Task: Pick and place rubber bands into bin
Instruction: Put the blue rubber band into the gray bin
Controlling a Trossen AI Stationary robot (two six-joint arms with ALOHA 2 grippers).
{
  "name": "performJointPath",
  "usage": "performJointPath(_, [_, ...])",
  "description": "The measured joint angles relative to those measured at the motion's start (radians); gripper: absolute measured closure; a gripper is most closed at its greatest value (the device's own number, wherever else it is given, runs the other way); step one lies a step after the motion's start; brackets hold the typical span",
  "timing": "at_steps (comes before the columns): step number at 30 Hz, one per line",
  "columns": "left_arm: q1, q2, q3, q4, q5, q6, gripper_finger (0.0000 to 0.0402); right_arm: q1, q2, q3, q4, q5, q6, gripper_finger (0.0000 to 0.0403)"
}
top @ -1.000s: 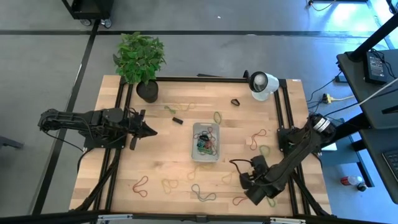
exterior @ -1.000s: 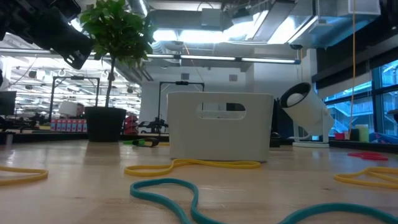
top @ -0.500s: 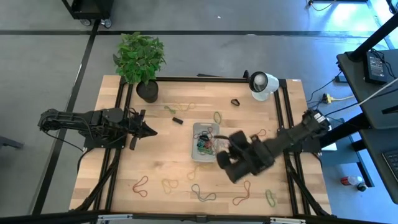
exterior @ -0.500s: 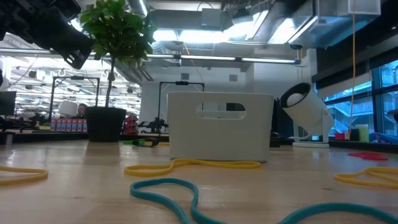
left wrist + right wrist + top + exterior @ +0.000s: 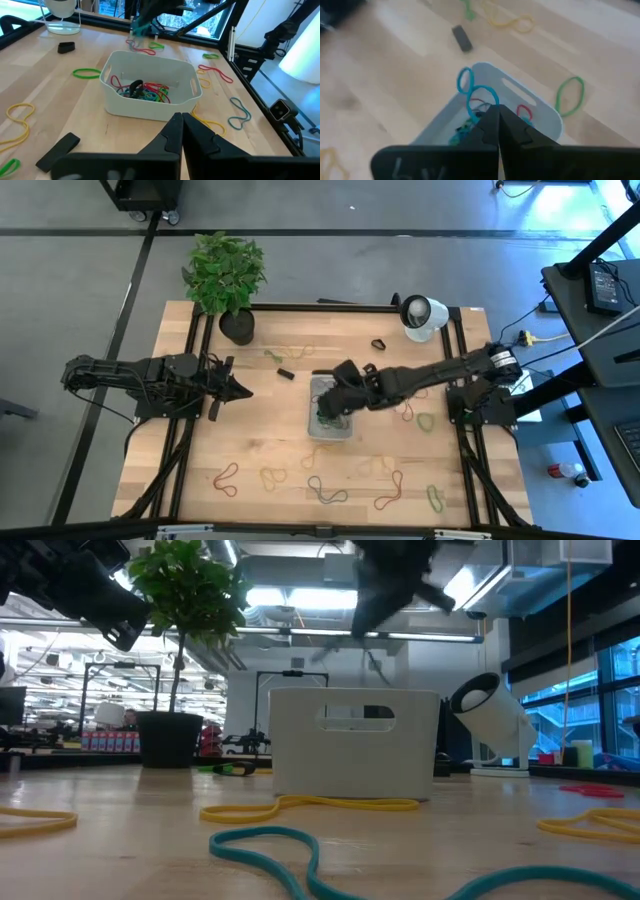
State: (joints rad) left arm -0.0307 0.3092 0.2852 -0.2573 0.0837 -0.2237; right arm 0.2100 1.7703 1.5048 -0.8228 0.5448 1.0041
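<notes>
The bin [image 5: 312, 420], a small grey-white tray, sits mid-table with several coloured rubber bands [image 5: 145, 91] in it. More rubber bands lie loose on the wood, among them a teal one [image 5: 325, 492] and a red one [image 5: 228, 476] near the front edge. My right gripper [image 5: 330, 398] hangs over the bin, shut on a teal rubber band [image 5: 479, 90]. It shows blurred above the bin [image 5: 350, 755] in the low view. My left gripper [image 5: 243, 390] is shut and holds nothing, off to the bin's left. My right gripper pinches one end of the teal band [image 5: 490, 102] between its two fingertips. The fingers slant downward, coming from the table's right side. The band is twisted into a figure-eight and stretches out past the fingertips above the bin [image 5: 545, 120], clear of it.
A potted plant [image 5: 225, 275] stands at the far left corner and a round white lamp [image 5: 422, 315] at the far right. Two small black blocks [image 5: 285, 373] [image 5: 379, 344] lie beyond the bin. Black rails [image 5: 195, 420] run along both table sides.
My right gripper has swung from the table's near right corner up and toward the far left, and now stands over the bin. It has turned and tipped more level on the way, shut throughout, with the teal band lifted clear of the table.
</notes>
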Motion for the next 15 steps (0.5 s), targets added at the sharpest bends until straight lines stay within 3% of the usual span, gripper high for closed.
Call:
performJointPath(9, [0.000,0.000,0.000,0.000,0.000,0.000,0.0400,-0.073,0.000,-0.270,0.387,-0.155,-0.061,0.0399])
performJointPath(15, [0.000,0.000,0.000,0.000,-0.004,0.001,0.0394,-0.080,0.000,-0.356,0.433,-0.155,0.009,0.0396])
